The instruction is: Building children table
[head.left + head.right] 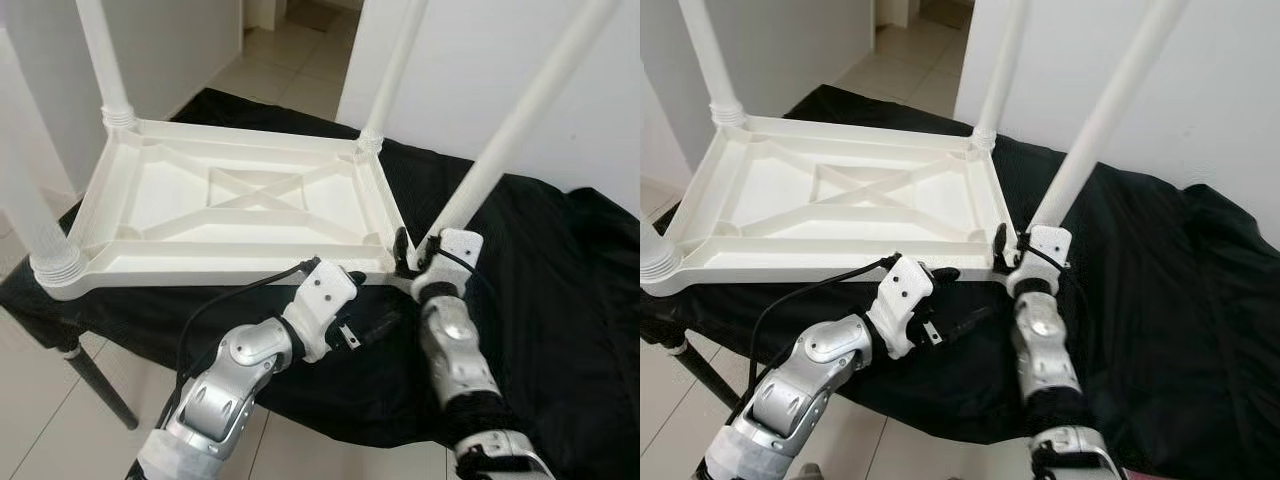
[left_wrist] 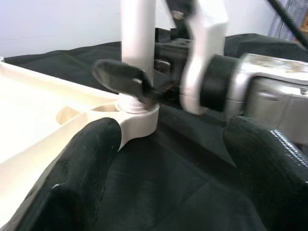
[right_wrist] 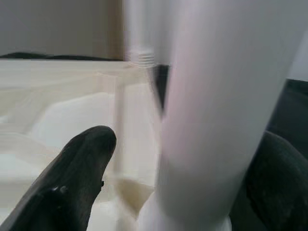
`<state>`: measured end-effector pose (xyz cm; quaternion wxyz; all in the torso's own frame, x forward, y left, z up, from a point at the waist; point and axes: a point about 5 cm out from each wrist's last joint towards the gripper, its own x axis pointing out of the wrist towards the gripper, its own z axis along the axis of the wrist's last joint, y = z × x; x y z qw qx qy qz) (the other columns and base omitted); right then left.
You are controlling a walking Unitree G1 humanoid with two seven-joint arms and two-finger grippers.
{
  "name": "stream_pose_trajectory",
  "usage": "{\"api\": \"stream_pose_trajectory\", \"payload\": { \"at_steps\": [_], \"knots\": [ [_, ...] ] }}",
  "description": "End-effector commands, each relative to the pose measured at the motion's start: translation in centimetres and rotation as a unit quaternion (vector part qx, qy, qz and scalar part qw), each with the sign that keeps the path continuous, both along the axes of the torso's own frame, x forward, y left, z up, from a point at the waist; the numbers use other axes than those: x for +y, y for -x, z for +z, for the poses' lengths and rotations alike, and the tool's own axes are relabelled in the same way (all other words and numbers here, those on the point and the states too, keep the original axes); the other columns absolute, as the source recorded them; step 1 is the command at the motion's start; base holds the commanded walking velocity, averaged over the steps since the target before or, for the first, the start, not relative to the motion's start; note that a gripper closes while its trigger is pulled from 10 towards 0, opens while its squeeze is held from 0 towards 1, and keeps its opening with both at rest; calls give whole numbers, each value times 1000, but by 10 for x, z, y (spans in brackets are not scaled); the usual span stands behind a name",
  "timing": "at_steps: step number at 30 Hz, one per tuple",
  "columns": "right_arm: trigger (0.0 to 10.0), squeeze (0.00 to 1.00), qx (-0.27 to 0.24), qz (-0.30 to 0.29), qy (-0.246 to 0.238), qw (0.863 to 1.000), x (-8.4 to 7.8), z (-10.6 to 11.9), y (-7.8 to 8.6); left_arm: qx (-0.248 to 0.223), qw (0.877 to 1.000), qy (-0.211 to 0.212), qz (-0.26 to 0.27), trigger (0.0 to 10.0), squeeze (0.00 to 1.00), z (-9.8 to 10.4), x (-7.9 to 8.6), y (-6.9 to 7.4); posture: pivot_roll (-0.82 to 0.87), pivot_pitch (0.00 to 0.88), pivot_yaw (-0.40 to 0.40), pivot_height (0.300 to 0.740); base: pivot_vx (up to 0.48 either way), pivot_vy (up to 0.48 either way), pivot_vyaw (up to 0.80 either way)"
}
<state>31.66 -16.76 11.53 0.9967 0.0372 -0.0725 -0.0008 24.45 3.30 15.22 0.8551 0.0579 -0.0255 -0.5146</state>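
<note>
1. Right gripper [image 1: 412,252], centre-right of the left eye view, sits at the near right corner of an upturned white plastic table top [image 1: 235,200]. Its two black fingers [image 3: 79,173] are spread to either side of the foot of the white leg [image 1: 520,125] that rises toward the upper right of the frame. In the right wrist view the leg stands between the open fingers, with clear space between it and the left finger.

2. Left gripper [image 1: 370,325], at lower centre of the left eye view, lies low over the black cloth [image 1: 560,300], just below the table top's near edge. In the left wrist view its fingers [image 2: 82,183] stand wide apart with nothing between them, aimed at that same corner socket [image 2: 139,115] and at the right gripper beside it.

3. Ribs cross in an X on the underside of the table top, which faces up across the left and centre of the frame on the black cloth.

4. Three more white legs stand in the other corner sockets: one at far left [image 1: 40,225], one at upper left [image 1: 105,60], one at upper centre [image 1: 390,75].

5. Pale floor tiles [image 1: 40,420] show at lower left, beside a dark leg [image 1: 100,385] of the covered stand, and a white wall [image 1: 470,70] fills the upper right.
</note>
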Motion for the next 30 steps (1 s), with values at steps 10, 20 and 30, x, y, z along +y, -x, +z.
{"api": "stream_pose_trajectory", "payload": {
  "at_steps": [10,20,30],
  "knots": [
    [10000,0,3,169,39,985,-35,4,1,-17,1000,-16,-14,10000,0,2,-2,-2,26,0,-143,740,0,0,0],
    [10000,0,29,261,69,962,-31,7,-15,-24,999,-20,-15,10000,0,3,-3,-6,33,0,-138,740,0,0,0],
    [0,0,58,283,96,953,-18,2,-26,-27,999,-16,-11,10000,0,5,-3,-7,48,0,-140,740,0,0,0]
  ]
}}
